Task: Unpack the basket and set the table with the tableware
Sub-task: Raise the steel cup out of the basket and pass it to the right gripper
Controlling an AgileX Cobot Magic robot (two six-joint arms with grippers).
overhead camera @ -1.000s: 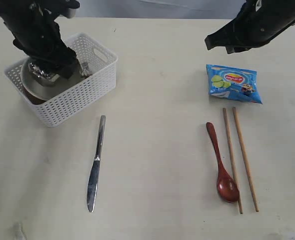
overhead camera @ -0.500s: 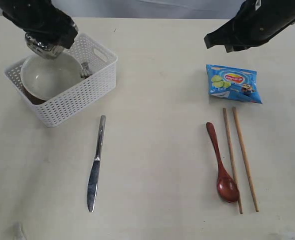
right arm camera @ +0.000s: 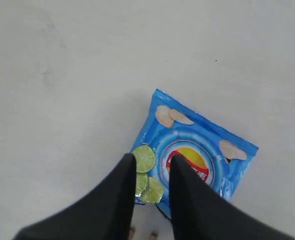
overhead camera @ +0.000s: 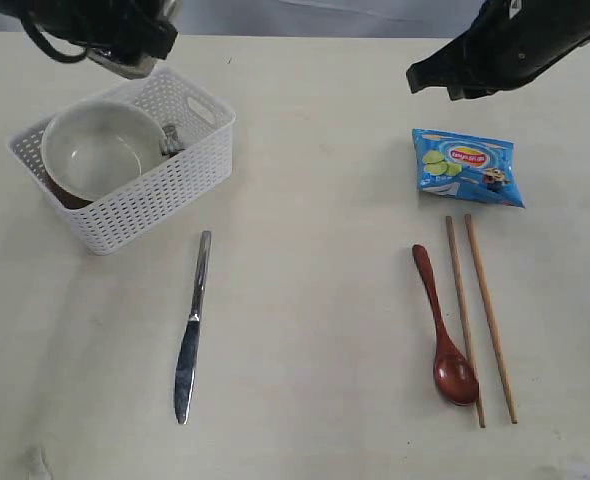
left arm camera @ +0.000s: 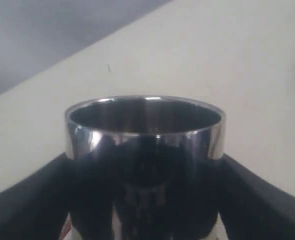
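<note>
Shiny steel, the cup [left arm camera: 145, 145] is a plain round cylinder with a thin bright rim and a dark, empty inside. It is clamped in the left gripper [left arm camera: 146, 160], with a black finger [left arm camera: 32, 200] pressed to each side of its wall. In the exterior view it hangs off the table [overhead camera: 315, 120], over the far corner of the basket [overhead camera: 175, 190] and near the table's far edge, which runs straight across the top of that view.

Below it, the white perforated basket sits at the left and holds the cream bowl [overhead camera: 100, 150]. A sliver of the red-brown plate [overhead camera: 65, 197] shows under the bowl. A small steel piece [overhead camera: 170, 138] lies against the bowl's side, too small to make out.

In front of the basket the knife [overhead camera: 192, 330] lies straight on the table, apart from the basket wall. A wide bare stretch of tabletop lies between the knife and the red-brown wooden spoon [overhead camera: 443, 330]. The two chopsticks [overhead camera: 490, 320] lie side by side just right of the spoon. Past their far ends lies the blue snack packet [overhead camera: 467, 167].

The left arm reaches in from the top left corner. The right arm comes in from the top right, and the right gripper [right arm camera: 152, 162] hangs above the packet's near end. Its fingers stand a narrow gap apart, with nothing between them.
</note>
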